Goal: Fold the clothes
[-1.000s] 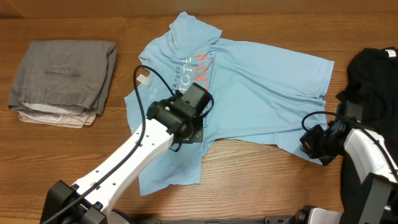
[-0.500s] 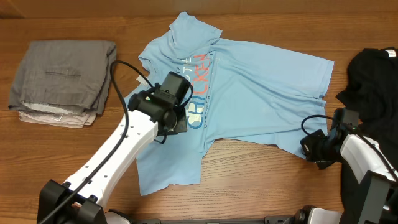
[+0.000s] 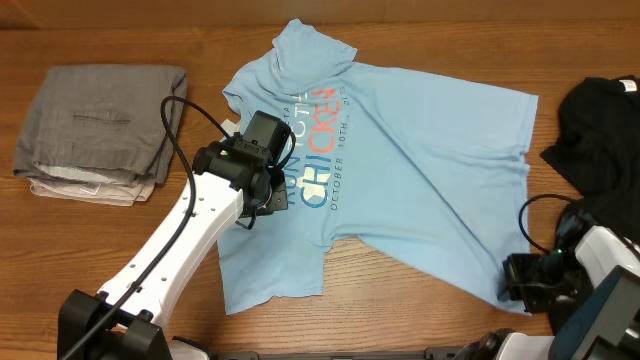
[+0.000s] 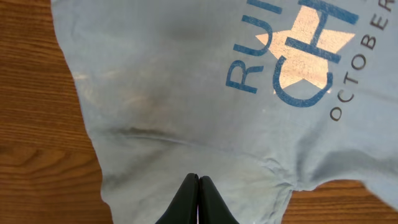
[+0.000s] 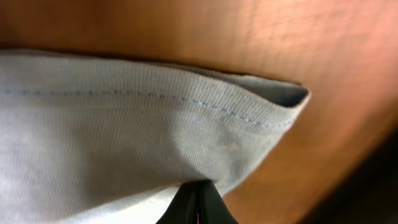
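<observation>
A light blue T-shirt [image 3: 420,150] lies spread, lettering up, on the wooden bench [image 3: 90,260]. The left hand [image 4: 198,190], fingers pressed together, hovers above its front; the right hand [image 5: 198,202] pinches a hem corner.

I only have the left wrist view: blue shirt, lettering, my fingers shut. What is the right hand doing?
Observer: The right hand is shut on the shirt's hemmed corner, at its near right end.
Operator: Is the shirt lying flat?
Observer: Mostly spread, lettering up; the part at the right hand is creased.
Operator: Anything else nearby?
Observer: Folded grey trousers to the left, a black garment to the right.
</observation>
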You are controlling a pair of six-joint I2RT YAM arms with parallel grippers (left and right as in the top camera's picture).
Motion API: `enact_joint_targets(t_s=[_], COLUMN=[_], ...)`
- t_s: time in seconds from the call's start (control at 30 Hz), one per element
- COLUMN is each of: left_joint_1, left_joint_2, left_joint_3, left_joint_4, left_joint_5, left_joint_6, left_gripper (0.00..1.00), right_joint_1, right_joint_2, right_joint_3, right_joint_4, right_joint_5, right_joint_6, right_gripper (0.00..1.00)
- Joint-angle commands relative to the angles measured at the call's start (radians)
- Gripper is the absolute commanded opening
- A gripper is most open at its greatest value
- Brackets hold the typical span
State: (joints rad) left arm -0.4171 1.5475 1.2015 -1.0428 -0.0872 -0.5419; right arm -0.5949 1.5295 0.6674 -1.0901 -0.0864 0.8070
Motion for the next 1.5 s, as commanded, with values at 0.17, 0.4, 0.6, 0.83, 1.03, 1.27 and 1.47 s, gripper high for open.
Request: enact_joint_targets(t_s=[0.17,0.4,0.6,0.83,1.03,1.27,1.47], left_joint_1=[0.012,0.109,0.204,0.230,0.279,0.293,0.293], left_joint_2=[-0.005,-0.079,-0.182,-0.177,-0.173,-0.146,-0.085], left_joint_3=[0.007,0.007,0.005,-0.092,-0.270,-0.470,-0.521], left_joint_4=[-0.024,-0.084,-0.146,-0.111,0.066,0.333,0.454], left_joint_5=[-0.032,0.006,0.079,0.080,0.114,0.113,0.076], left_joint_6=[0.048,0.047,0.048,0.048,0.048,0.040,0.040], left_gripper=[0.04,0.04,0.04,0.04,0.04,0.04,0.04], right_joint_1=[-0.028,-0.026,0.016,0.135,0.240,0.264,0.264], right_joint_2=[0.018,-0.040,-0.107,-0.114,-0.114,-0.114,-0.114], right_joint_3=[0.076,0.299,0.430,0.433,0.433,0.433,0.432], right_joint_4=[-0.049,-0.196,-0.215,-0.142,-0.042,-0.012,-0.010], right_joint_5=[0.084,0.049,-0.180,-0.229,-0.214,-0.165,-0.165], right_joint_6=[-0.052,-0.150,-0.447,-0.494,-0.494,-0.494,-0.494], right_gripper=[0.04,0.04,0.23,0.29,0.40,0.44,0.44])
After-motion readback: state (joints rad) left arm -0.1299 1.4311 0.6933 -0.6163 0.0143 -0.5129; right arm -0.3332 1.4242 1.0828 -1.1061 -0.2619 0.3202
